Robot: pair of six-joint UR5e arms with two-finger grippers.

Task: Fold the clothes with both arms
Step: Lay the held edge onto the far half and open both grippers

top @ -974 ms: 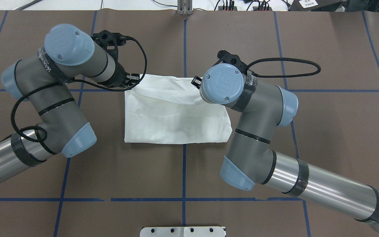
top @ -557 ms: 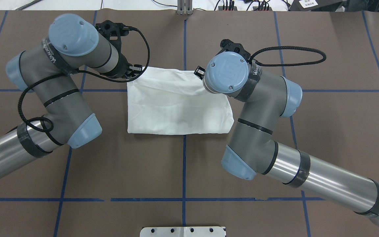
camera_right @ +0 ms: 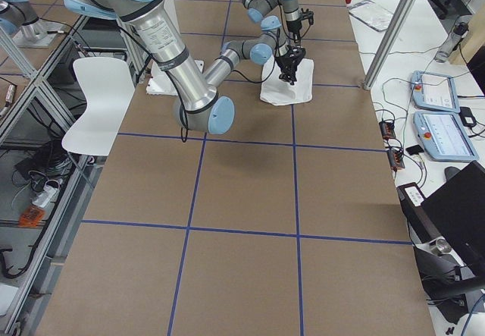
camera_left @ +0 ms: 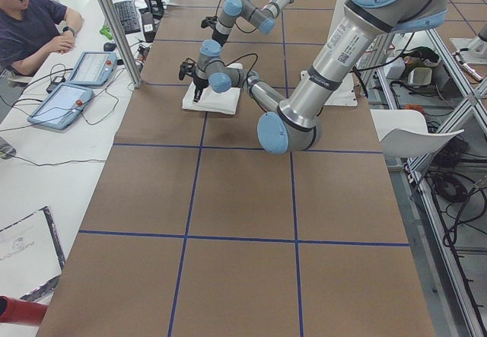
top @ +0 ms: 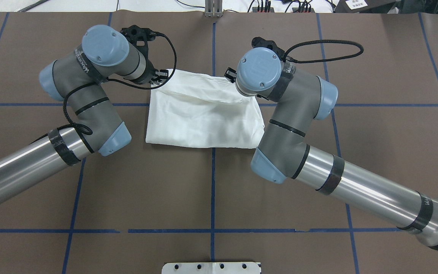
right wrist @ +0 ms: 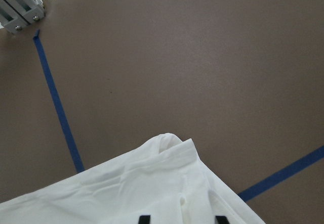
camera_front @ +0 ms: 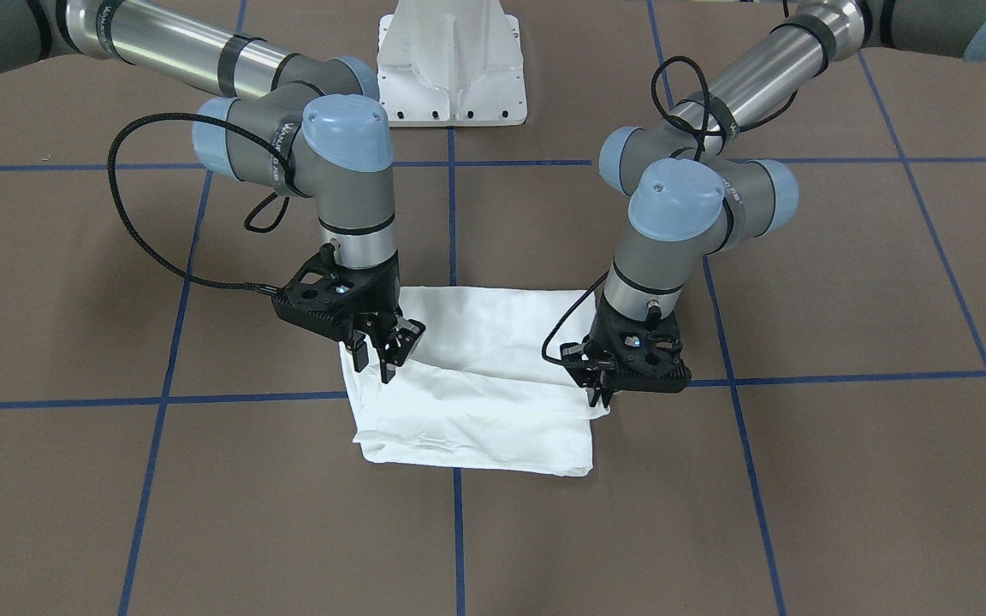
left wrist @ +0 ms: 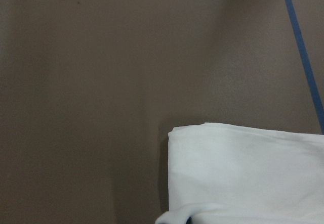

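The folded white T-shirt (top: 203, 118) lies as a rectangle at the middle of the brown table, also seen in the front view (camera_front: 476, 411). Its far edge is raised at both corners. My left gripper (top: 161, 76) pinches the far left corner; in the front view the left gripper (camera_front: 600, 389) has its fingers closed on the fabric. My right gripper (camera_front: 377, 359) has opened and let go of the far right corner, mostly hidden under its wrist in the overhead view. In the right wrist view, fabric (right wrist: 126, 193) bunches between the fingertips (right wrist: 144, 219). The left wrist view shows a lower folded corner (left wrist: 243, 168).
The white pedestal base (camera_front: 450, 77) stands at the robot's side of the table. Blue tape lines (top: 212, 190) cross the brown surface. A metal post (right wrist: 17, 11) stands at the far edge. A person (camera_left: 30, 25) sits at a side table with tablets (camera_left: 72, 97).
Both arms have moved away from the robot's base, carrying the far edge with them. The whole shirt has slid the same way across the table.
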